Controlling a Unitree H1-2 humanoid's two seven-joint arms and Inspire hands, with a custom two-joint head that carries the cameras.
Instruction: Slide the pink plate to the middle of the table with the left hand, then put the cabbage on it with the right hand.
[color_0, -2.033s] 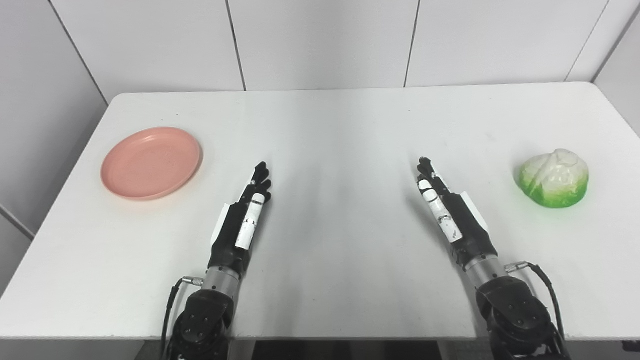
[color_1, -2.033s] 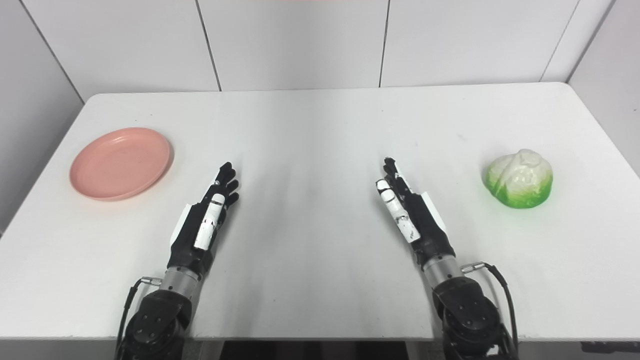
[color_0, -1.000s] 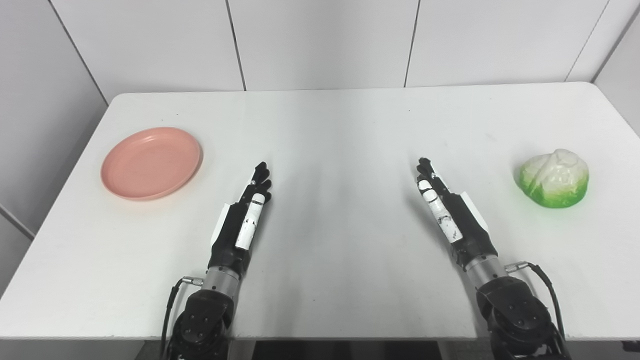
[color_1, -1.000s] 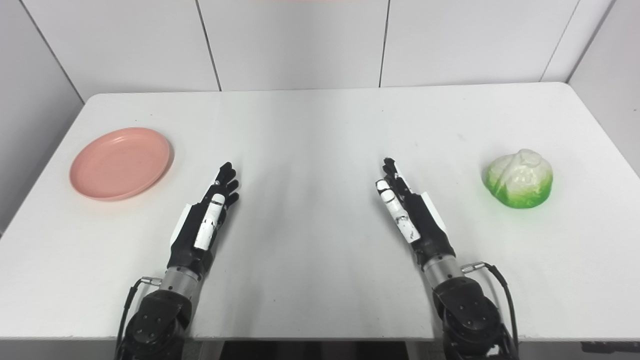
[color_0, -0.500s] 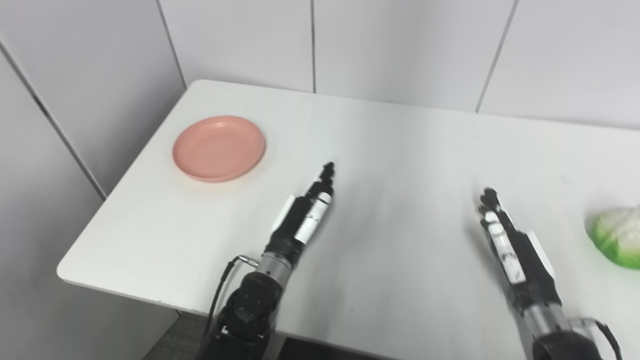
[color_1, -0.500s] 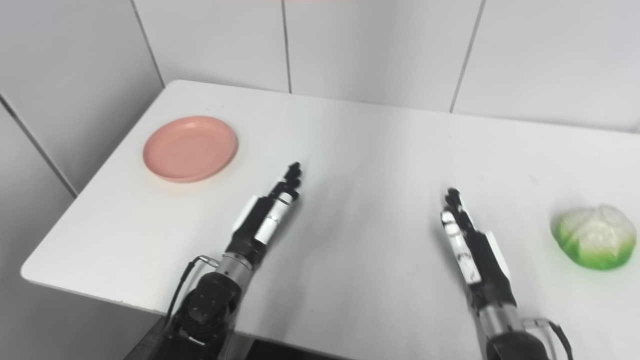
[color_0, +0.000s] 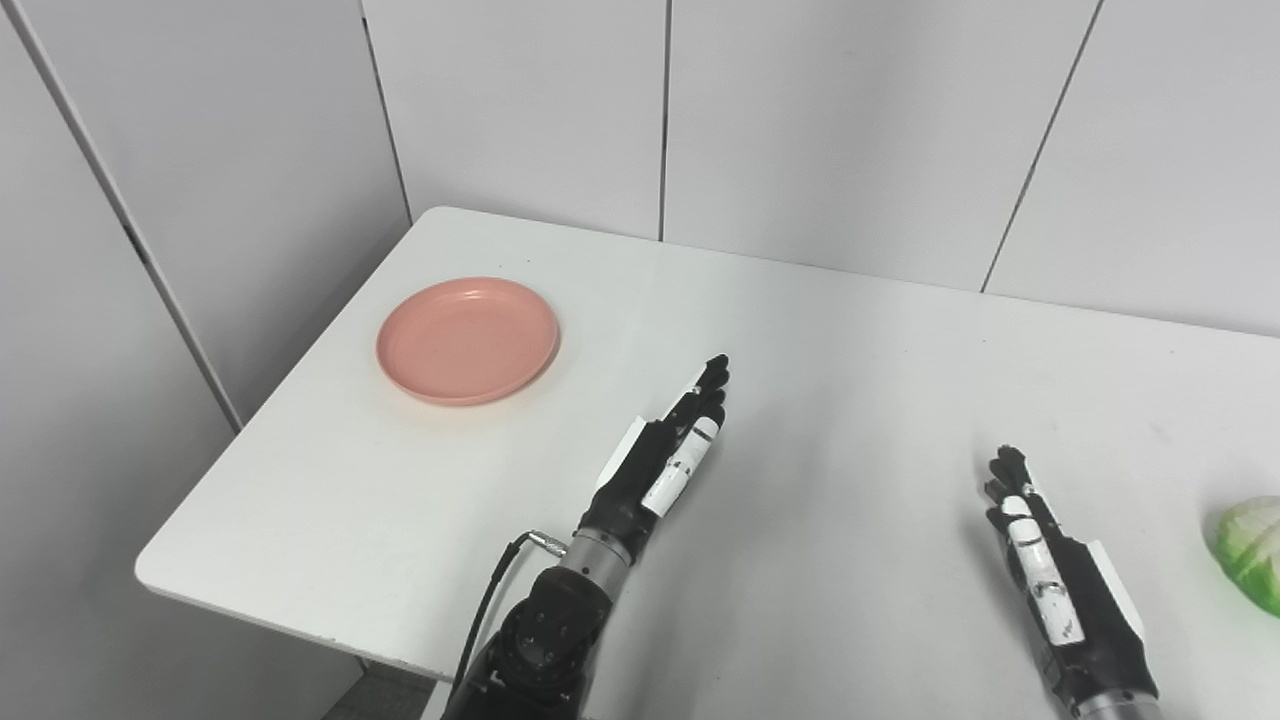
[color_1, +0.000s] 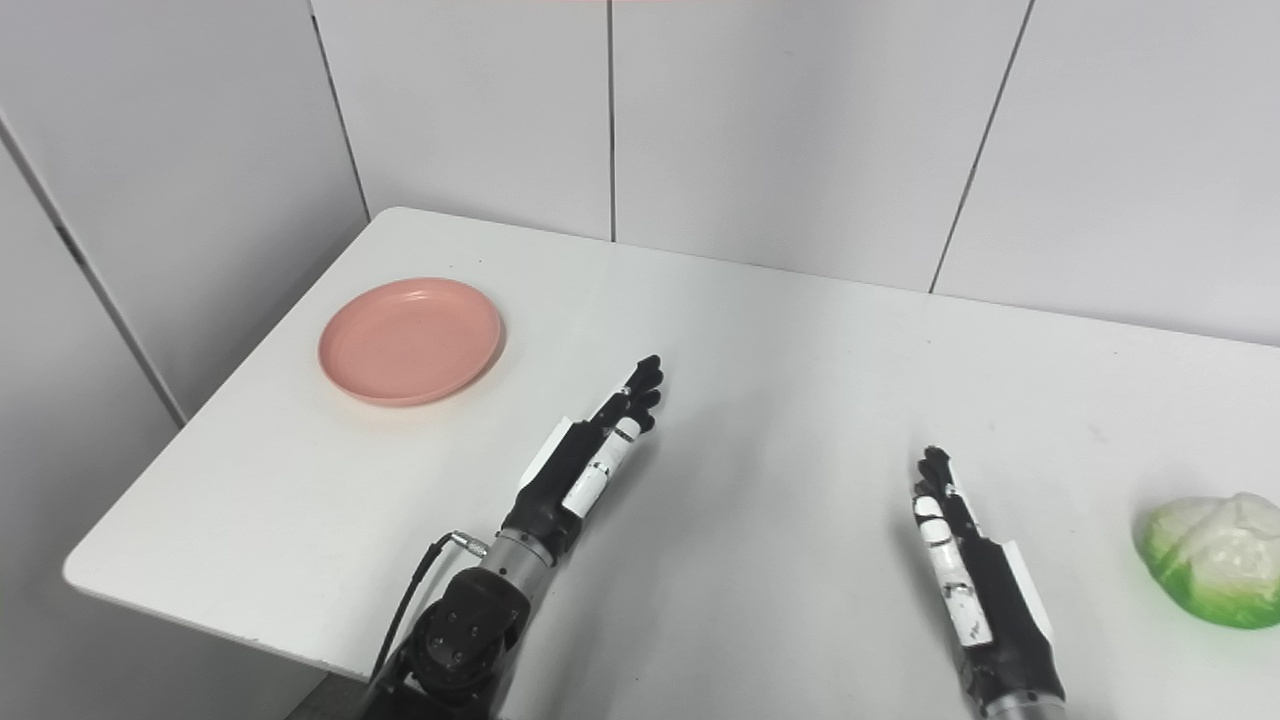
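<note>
Plate (color_0: 467, 340) first: it sits near the table's (color_0: 330, 520) left far corner, well apart from my left hand (color_0: 665, 455), which is turned on its side with fingers straight and together, holding nothing. My right hand (color_1: 975, 590) rests the same way, empty, and the cabbage (color_1: 1215, 573) is off to its right near the picture's edge, untouched. To slide well, I judge I should bring the left hand round to the plate's far left side, set my fingertips low against the rim, and push toward the middle with the plate flat on the table. Pressing down on the rim could tip it; pushing off-centre could spin it away. A slow, steady push seems best, stopping where my right hand can reach with the cabbage. Right hand should wait until the plate is placed
</note>
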